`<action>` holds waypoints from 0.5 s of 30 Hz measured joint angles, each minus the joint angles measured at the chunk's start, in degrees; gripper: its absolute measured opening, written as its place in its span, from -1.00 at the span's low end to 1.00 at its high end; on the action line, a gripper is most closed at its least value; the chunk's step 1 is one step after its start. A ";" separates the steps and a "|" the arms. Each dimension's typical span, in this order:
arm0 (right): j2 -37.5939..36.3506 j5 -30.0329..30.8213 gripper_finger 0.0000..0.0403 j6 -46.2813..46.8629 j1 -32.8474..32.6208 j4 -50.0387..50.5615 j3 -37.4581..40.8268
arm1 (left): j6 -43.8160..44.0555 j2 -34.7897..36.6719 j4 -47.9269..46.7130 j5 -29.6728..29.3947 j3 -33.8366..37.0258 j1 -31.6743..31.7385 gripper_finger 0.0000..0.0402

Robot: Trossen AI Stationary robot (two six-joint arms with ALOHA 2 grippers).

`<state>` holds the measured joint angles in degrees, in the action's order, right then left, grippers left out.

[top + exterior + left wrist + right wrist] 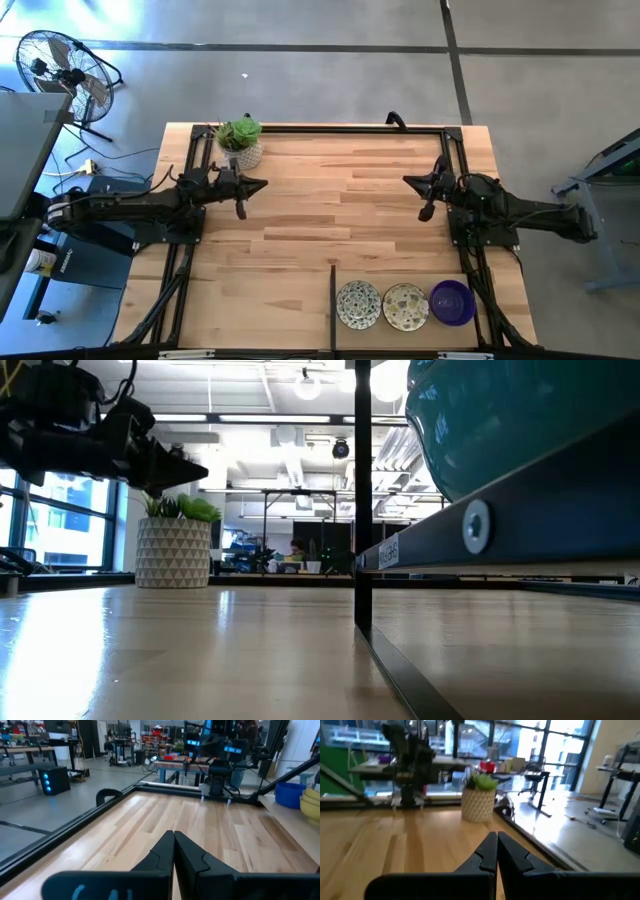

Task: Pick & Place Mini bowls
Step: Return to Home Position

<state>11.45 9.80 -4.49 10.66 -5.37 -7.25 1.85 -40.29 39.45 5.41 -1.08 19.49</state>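
At near edge of table [330, 200], mini bowls [405, 306] were seen set in three piles, purple pile nearest right arm. Left gripper [173, 836] and right gripper [497, 836] were held above table's sides, jaws pressed shut, empty. Homing judged best done slowly, well clear of plant pot [243, 148].

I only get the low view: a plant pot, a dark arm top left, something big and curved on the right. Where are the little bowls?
Observer: The high view shows three in a row at its bottom right: a patterned bowl, a second patterned bowl, a purple bowl.
Visitor: Is a claw holding any?
Observer: No. The left gripper is shut and empty, over the table.
Visitor: The other?
Observer: The right gripper is shut and empty too, facing the plant pot.
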 joint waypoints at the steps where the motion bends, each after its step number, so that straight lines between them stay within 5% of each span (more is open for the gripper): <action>1: -0.61 -0.68 -1.00 0.14 0.00 1.38 0.00 | -0.06 1.03 -0.92 0.00 0.02 0.00 -1.00; 15: -7.82 -10.64 -1.00 2.15 8.23 2.13 4.82 | -1.18 14.58 -14.00 -0.24 0.17 0.00 -1.00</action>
<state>3.63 -0.83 -2.34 18.88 -3.24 -2.42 0.67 -25.71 25.45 5.17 -0.91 19.49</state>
